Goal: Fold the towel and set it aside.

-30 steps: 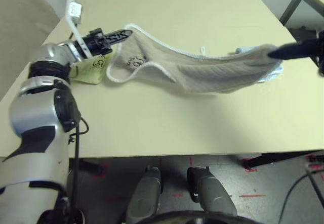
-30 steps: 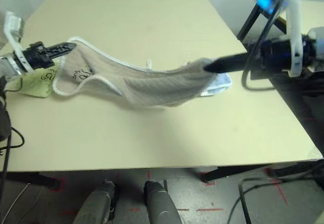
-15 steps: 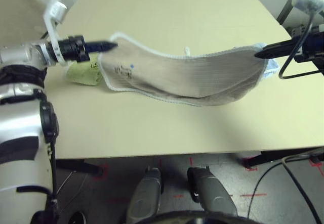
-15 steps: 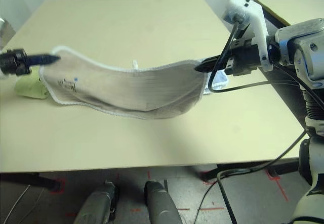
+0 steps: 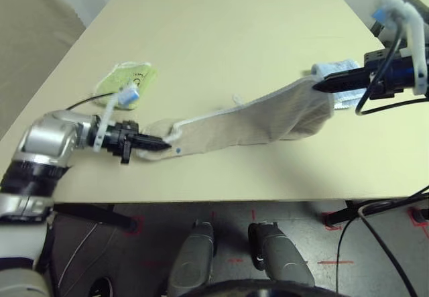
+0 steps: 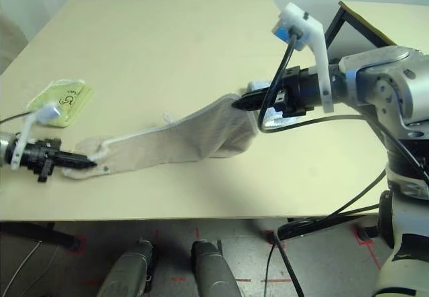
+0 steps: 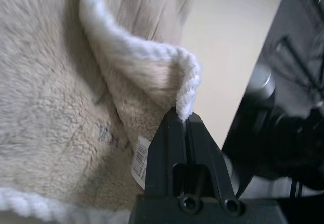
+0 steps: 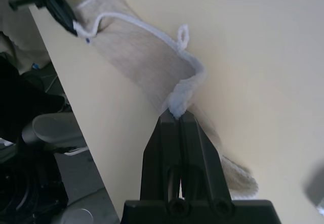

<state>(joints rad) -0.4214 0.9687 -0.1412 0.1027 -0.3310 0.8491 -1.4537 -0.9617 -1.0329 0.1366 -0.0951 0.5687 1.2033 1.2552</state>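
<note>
Clamped on the beige terry towel (image 5: 228, 128) with left gripper (image 5: 169, 146) and right gripper (image 5: 316, 87); best to lower evenly, keeping the edge between both jaws taut.

No whole word can be read for certain. At the left of the table (image 6: 167, 42), the light green towel (image 6: 80, 109) bears dark lettering (image 6: 67, 100); its characters are too small to make out. On the beige towel (image 5: 234, 128), at its left end, a white label (image 7: 140, 162) carries a barcode (image 7: 141, 153) and fine print too small to read. A small dark embroidered mark (image 7: 109, 136) stands on the pile near the label, its letters too blurred to tell.
</note>
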